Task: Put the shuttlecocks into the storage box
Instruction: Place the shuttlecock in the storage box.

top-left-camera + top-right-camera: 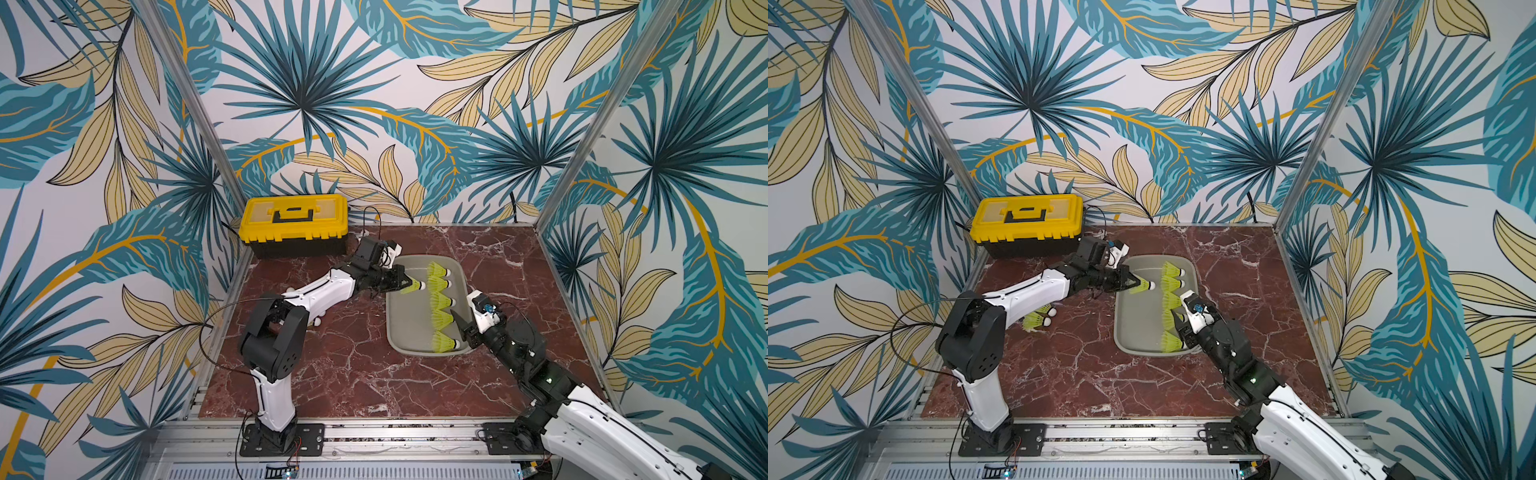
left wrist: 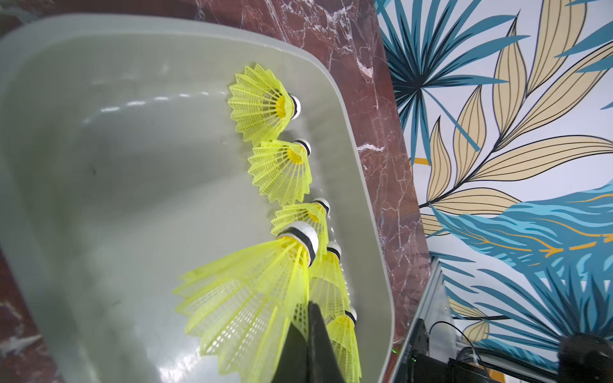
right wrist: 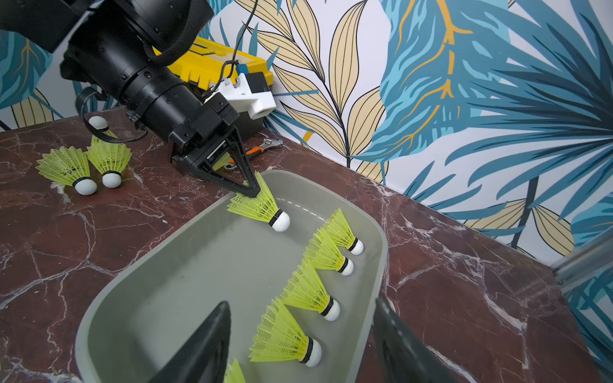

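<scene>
We see leaf-patterned wallpaper (image 1: 299, 104) in teal and tan on three walls, aluminium posts (image 1: 191, 104) at the corners, and a red-brown marble tabletop (image 1: 353, 374).

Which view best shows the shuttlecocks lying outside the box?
Right wrist: the loose shuttlecocks lie unobstructed on the table. In both top views the left arm hides most of them; the left wrist view misses them.
</scene>
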`<action>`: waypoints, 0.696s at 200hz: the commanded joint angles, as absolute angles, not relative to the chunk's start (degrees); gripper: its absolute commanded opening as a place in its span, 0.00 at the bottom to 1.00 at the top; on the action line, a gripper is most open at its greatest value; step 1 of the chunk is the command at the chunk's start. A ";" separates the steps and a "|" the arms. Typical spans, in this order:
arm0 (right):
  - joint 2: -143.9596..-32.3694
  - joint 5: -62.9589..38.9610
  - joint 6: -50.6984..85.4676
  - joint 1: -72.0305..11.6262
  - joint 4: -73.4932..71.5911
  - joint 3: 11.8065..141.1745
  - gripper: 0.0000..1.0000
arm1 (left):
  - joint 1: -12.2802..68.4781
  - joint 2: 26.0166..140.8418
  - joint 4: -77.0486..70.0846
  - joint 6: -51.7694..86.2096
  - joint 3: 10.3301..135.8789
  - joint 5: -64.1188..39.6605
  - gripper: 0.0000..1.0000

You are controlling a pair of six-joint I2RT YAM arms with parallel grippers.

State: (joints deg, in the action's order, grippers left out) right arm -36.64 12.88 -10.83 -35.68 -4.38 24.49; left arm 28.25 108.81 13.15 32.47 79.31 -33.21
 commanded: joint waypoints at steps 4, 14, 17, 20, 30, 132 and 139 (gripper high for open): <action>-35.29 15.25 -8.52 -35.79 -2.28 22.77 0.68 | 27.29 111.52 15.38 27.45 84.74 -32.80 0.00; -35.16 15.29 -8.22 -35.79 -2.03 22.76 0.68 | 26.92 112.47 15.38 27.47 85.45 -33.06 0.00; -35.10 15.29 -8.20 -35.83 -1.95 22.76 0.68 | 26.89 112.66 15.27 27.46 85.55 -33.11 0.00; -35.14 15.29 -8.10 -35.78 -1.87 22.76 0.68 | 26.70 112.87 15.05 27.38 85.66 -33.26 0.00; -35.10 15.29 -7.92 -35.81 -1.63 22.89 0.68 | 26.39 113.47 14.30 27.18 85.99 -33.31 0.00; -34.49 15.12 -6.59 -35.79 -0.81 23.47 0.68 | 25.49 123.40 22.45 21.04 96.65 -31.45 0.00; -34.53 15.12 -6.74 -35.84 -0.75 23.47 0.68 | 25.49 123.82 23.07 20.49 97.18 -31.19 0.00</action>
